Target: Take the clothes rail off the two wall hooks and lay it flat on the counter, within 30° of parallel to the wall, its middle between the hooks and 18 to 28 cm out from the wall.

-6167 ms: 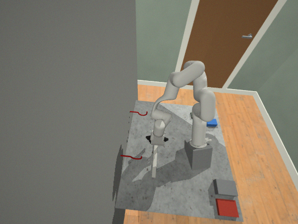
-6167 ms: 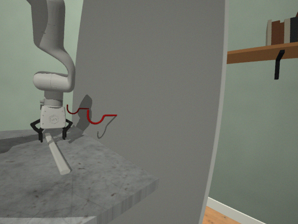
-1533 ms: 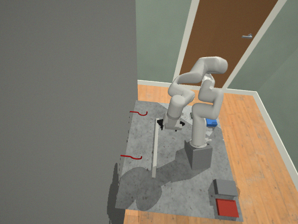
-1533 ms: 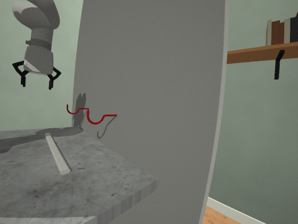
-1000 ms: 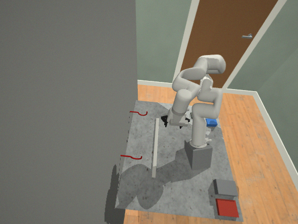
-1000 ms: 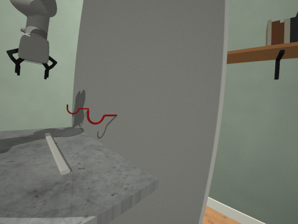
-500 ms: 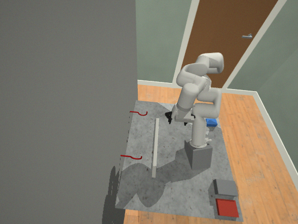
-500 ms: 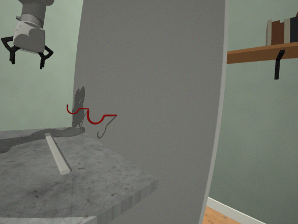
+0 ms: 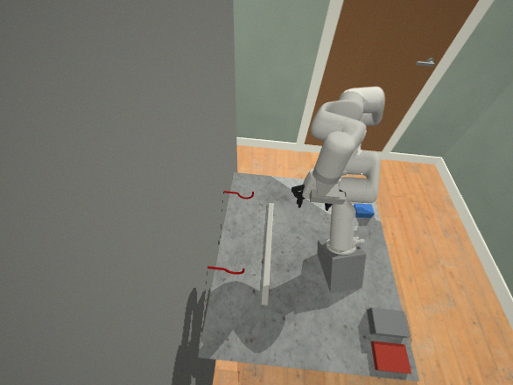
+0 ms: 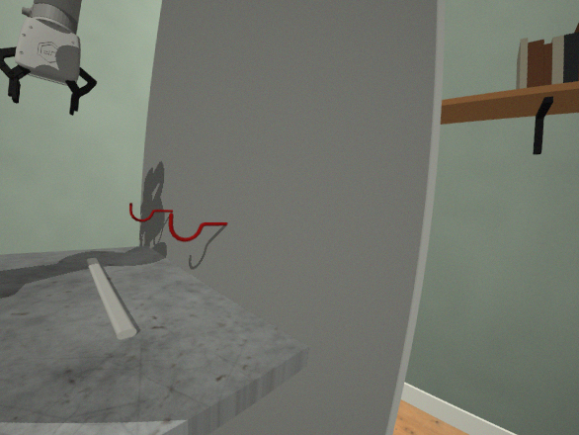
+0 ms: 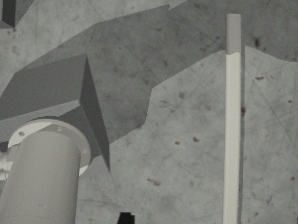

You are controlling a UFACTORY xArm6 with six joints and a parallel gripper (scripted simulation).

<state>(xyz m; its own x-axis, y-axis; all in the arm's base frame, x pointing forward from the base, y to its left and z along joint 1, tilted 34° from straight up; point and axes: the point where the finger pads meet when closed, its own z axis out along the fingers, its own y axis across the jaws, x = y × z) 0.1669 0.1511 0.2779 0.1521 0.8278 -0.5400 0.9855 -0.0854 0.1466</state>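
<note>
Fingers [image 10: 43, 101] spread wide, holding nothing, high above counter [image 10: 198, 336], clothes rail [image 9: 267, 254] lying flat

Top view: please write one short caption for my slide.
Rail flat on counter, both hooks bare, open tool raised.

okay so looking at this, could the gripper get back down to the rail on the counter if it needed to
Probably yes. The open, unloaded gripper hangs above the counter, and the rail lies flat in the open between the hooks and the arm's pedestal. Nothing sits over it; only shadow crosses it.
</note>
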